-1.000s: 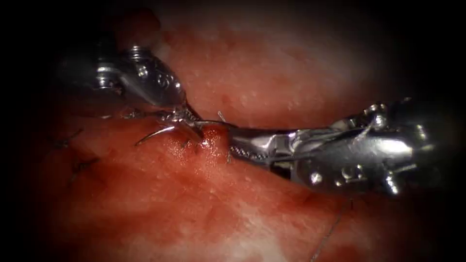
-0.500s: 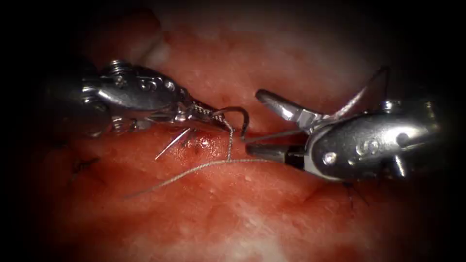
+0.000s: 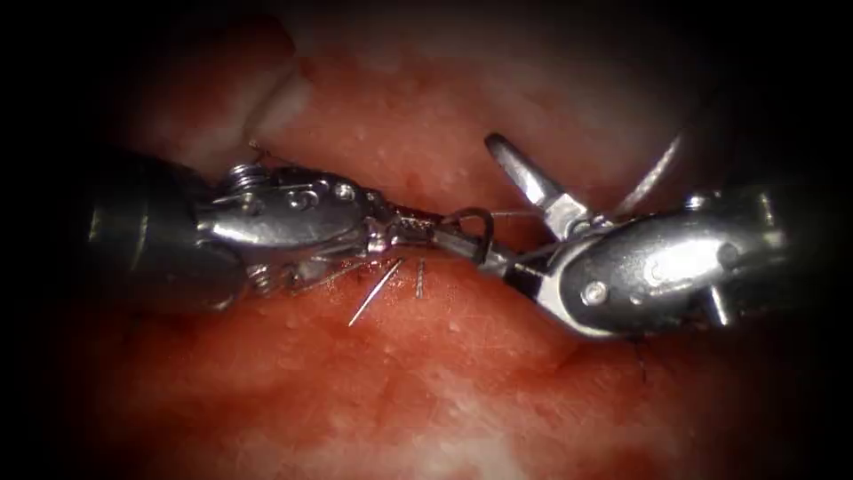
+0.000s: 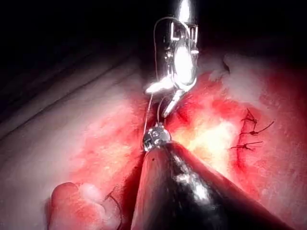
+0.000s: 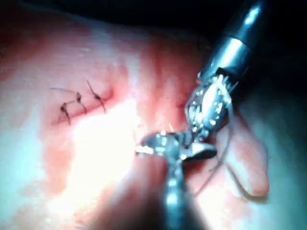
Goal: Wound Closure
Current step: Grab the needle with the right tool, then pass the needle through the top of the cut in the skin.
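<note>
Light is strongest at the middle of the endoscope view and fades outward into a dark surround (image 3: 53, 427) along every edge. In the left wrist view, unlit darkness (image 4: 57, 28) lies behind the lit ground. A strong glare (image 5: 100, 158) marks the right wrist view.

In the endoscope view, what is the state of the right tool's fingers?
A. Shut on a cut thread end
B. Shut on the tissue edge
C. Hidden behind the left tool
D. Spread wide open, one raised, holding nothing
D: the right tool has one finger raised and the other reaching toward the needle held by the left tool.
</note>
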`<action>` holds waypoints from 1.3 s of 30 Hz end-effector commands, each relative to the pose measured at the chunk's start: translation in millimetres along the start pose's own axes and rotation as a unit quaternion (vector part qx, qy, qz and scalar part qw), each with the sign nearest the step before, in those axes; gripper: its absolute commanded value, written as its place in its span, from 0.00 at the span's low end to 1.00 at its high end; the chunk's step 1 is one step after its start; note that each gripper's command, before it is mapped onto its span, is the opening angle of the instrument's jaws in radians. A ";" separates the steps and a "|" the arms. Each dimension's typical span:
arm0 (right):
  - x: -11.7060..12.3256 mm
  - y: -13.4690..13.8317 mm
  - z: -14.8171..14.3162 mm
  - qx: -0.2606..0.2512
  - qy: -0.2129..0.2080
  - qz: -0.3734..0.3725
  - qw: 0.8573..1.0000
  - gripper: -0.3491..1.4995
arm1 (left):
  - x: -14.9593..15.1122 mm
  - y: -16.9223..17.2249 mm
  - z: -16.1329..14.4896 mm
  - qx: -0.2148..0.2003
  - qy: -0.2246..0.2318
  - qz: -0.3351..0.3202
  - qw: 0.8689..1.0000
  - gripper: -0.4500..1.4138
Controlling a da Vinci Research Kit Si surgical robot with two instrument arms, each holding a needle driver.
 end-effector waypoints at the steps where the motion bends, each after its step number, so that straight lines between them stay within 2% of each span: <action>1: -0.1 -0.8 0.4 0.000 0.002 0.000 1.000 0.51 | -0.2 -0.2 0.6 -0.001 -0.001 0.000 1.000 0.00; 3: -0.4 -0.8 0.2 -0.003 0.006 0.000 1.000 0.42 | -0.3 -0.1 0.4 -0.002 -0.001 0.001 1.000 0.00; 4: -0.5 -0.7 -0.1 -0.005 0.010 0.000 1.000 0.30 | -0.4 -0.1 0.3 -0.003 0.000 -0.002 1.000 0.00; 5: -0.5 -0.7 -0.1 -0.005 0.010 0.000 1.000 0.30 | -0.4 -0.1 0.3 -0.003 0.000 -0.002 1.000 0.00; 7: -0.5 -0.7 -0.3 -0.007 0.013 0.001 1.000 0.23 | -0.4 -0.1 0.2 -0.004 0.000 -0.002 1.000 0.00; 12: -0.1 -0.9 -0.5 -0.012 0.018 0.005 1.000 0.00 | -0.4 0.1 0.2 -0.005 0.001 -0.004 1.000 0.00; 22: 0.0 -0.4 -1.5 -0.004 0.026 -0.041 0.999 0.00 | -0.5 0.7 0.5 -0.004 0.002 -0.008 1.000 0.00; 23: 0.0 0.0 -1.7 -0.001 0.024 -0.050 0.998 0.00 | -0.4 0.9 0.6 -0.004 0.002 -0.008 1.000 0.23; 26: -0.6 2.1 -2.6 0.014 0.019 -0.083 0.996 0.00 | 0.4 1.6 0.5 -0.004 0.002 -0.013 1.000 0.59; 27: -1.7 4.2 -3.7 0.020 0.017 -0.123 0.992 0.00 | 1.3 2.3 0.4 0.004 0.005 0.009 1.000 0.77; 29: -2.1 4.8 -4.0 0.023 0.014 -0.132 0.991 0.00 | 1.5 2.5 0.4 0.007 0.005 0.007 1.000 0.79; 32: -3.9 6.9 -4.4 0.023 0.005 -0.174 0.984 0.00 | 1.6 3.5 0.4 0.019 -0.003 0.014 1.000 0.83; 33: -3.9 6.9 -4.4 0.023 0.005 -0.174 0.984 0.00 | 1.6 3.5 0.4 0.019 -0.003 0.014 1.000 0.83; 36: -6.1 7.7 -3.2 0.025 0.001 -0.184 0.983 0.00 | 1.2 4.5 0.7 0.032 -0.026 0.026 0.999 0.82; 39: -7.0 7.1 -2.4 0.030 0.003 -0.188 0.982 0.00 | 0.6 5.1 1.3 0.037 -0.042 0.030 0.998 0.79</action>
